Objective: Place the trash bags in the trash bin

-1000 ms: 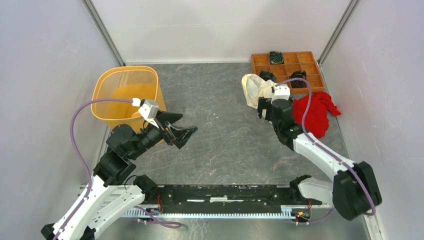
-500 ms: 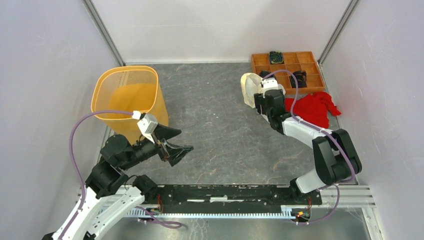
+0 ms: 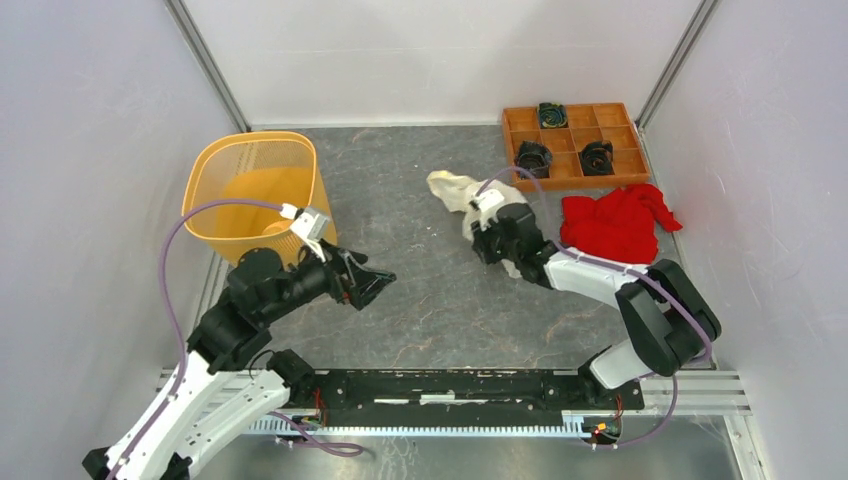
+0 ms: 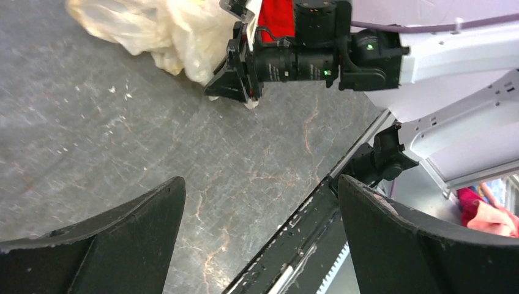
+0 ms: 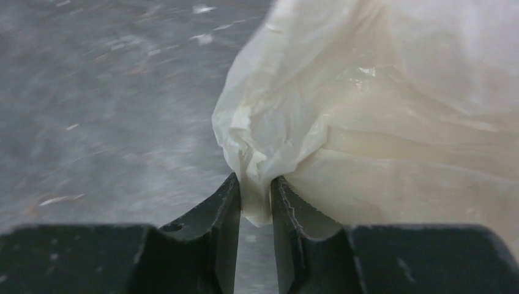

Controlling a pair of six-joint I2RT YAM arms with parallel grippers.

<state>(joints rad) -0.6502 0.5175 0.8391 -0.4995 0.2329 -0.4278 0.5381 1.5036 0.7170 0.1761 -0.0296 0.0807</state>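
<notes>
The trash bag point(image 3: 450, 190), crinkly cream-white plastic, lies on the grey table right of centre. My right gripper point(image 3: 480, 228) is low at its near-right end. In the right wrist view this gripper point(image 5: 256, 184) is shut on a pinched fold of the bag point(image 5: 367, 110). The left wrist view shows the bag point(image 4: 159, 27) and the right gripper point(image 4: 232, 76) from the side. The orange-yellow lattice trash bin point(image 3: 250, 185) stands upright at the far left. My left gripper point(image 3: 375, 283) hovers open and empty just right of the bin, its jaws wide apart point(image 4: 260, 184).
A red cloth point(image 3: 615, 225) lies behind the right arm. An orange compartment tray point(image 3: 575, 130) with black parts sits at the back right. White walls enclose the table on three sides. The black base rail point(image 3: 450, 385) runs along the near edge.
My right gripper closed on the bag and pulled it left and nearer, away from the tray. The left gripper swung slightly right and stayed open.
</notes>
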